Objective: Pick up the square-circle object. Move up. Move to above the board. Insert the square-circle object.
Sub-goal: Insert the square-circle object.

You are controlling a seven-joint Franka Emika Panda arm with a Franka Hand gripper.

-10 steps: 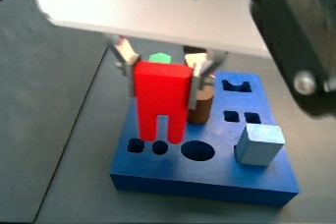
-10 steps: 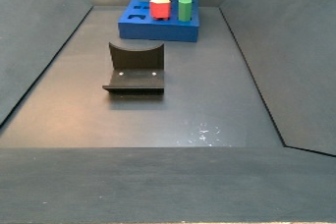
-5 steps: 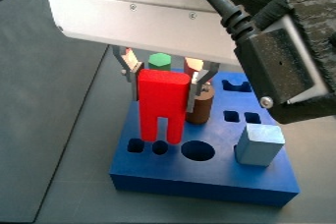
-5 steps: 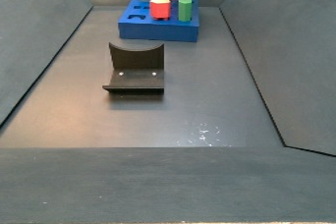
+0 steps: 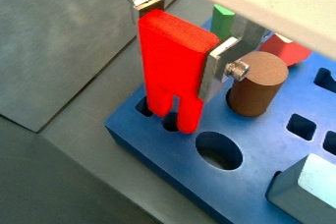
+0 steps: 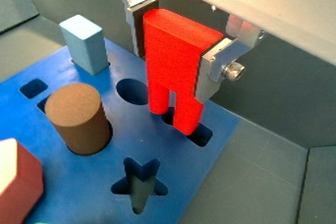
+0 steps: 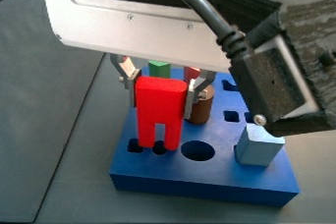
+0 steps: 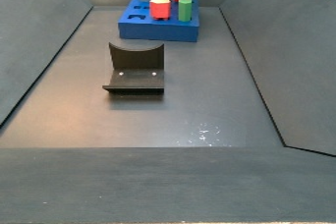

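The fingers [image 5: 223, 53] clamp the square-circle object [image 5: 174, 66] by its solid top, one silver plate on each side, so the gripper [image 7: 161, 77] sits directly above the board [image 7: 210, 175] with the red block upright. In both wrist views the two legs hang just above and beside the paired holes at the board's near edge; the tips look not yet entered, though depth is hard to judge.

To finish well, I judge the push should stay straight down, legs square to the holes, with the grip firm until the block seats; any tilt could jam a leg on a hole's rim. The round hole [image 5: 219, 150] just beside must be avoided.

A wrist view shows the brown cylinder [image 6: 77, 118], the star cutout [image 6: 140, 183] and a grey-blue block [image 6: 83, 41], each apart from the red legs. A side view shows the green piece [image 7: 159, 68] behind the gripper, at about 12 o'clock of the red block. Only the far side view shows the fixture [image 8: 136, 69] on the floor, well apart from the board [image 8: 159, 29] at 12 o'clock.
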